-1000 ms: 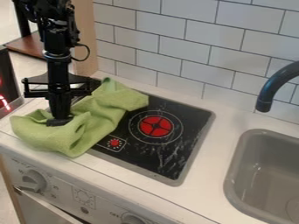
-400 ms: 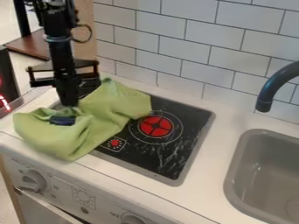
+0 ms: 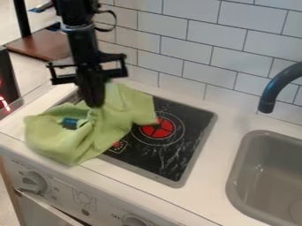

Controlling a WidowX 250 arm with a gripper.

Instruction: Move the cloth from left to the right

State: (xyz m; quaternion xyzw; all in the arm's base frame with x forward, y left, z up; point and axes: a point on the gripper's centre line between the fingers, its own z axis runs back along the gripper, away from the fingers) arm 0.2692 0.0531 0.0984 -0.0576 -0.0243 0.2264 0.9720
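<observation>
From where I stand, the black gripper points down at the green cloth, and its low end is right up against it. I can't tell if it is pinching the cloth or has let go. A little dark and blue bit pokes out of a fold on the left; I can't tell what it is. The cloth is all bunched up on the left. Part of it lies on the white counter, and part is on the black stove top. One corner comes right up to the big red spot, and the low edge is beside the small red spot. The black arm comes down from the top. Off to the right is a gray sink, with a dark, bendy tap near it. White tiles go up the wall behind. Down in front is a round knob.
</observation>
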